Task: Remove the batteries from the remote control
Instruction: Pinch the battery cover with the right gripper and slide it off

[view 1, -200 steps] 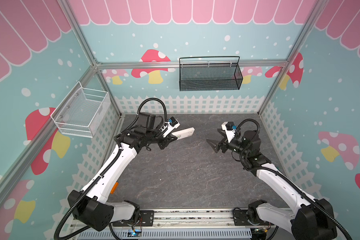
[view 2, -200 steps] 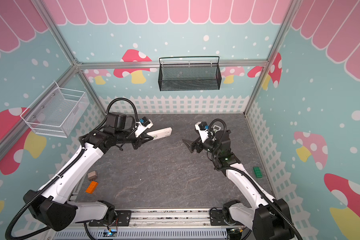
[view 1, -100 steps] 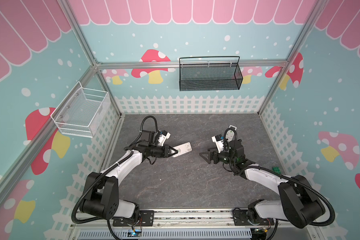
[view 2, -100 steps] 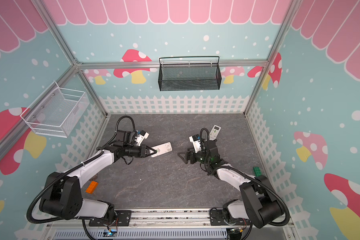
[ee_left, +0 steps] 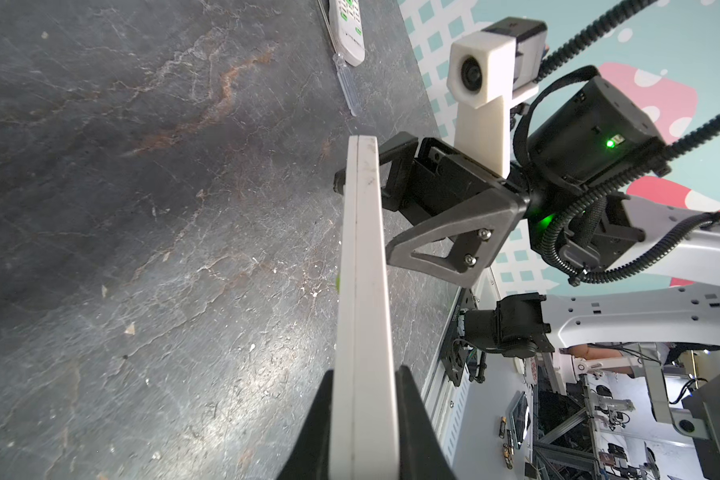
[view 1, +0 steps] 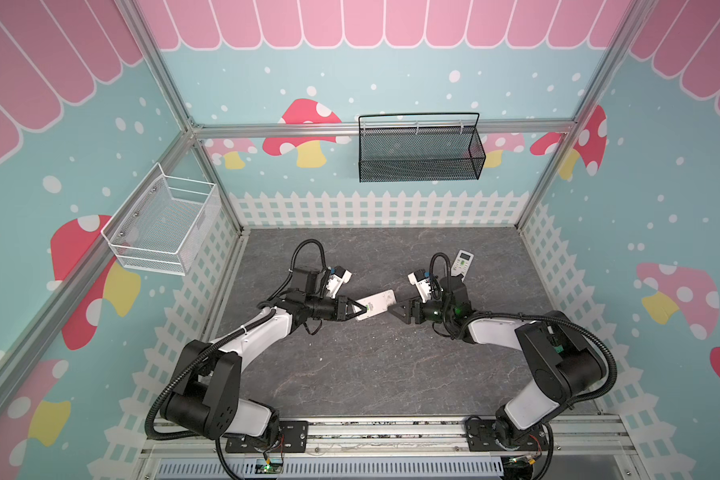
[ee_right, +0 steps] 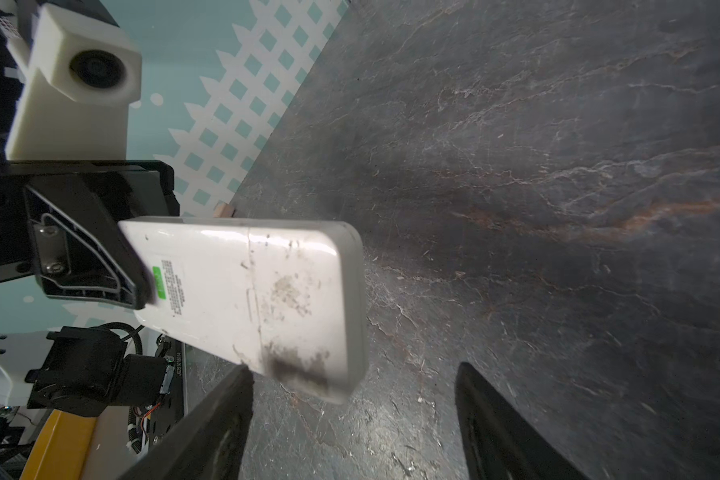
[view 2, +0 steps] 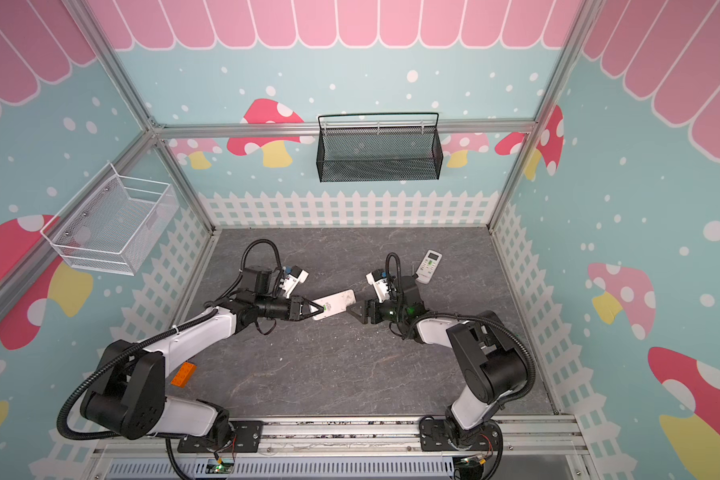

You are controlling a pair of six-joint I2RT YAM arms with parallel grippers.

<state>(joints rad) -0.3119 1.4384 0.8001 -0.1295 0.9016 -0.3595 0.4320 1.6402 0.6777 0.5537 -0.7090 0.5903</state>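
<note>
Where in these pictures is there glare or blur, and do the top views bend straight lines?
In the right wrist view, glare streaks the back of the white remote, and the fingers of the right tool are blurred near the lens. In the left wrist view, the table shines beside the remote. In both top views, light is even; the frame posts stay straight but splay outward.

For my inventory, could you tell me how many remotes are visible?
2: one remote in the left end effector, one remote on the table behind the right arm.
</note>
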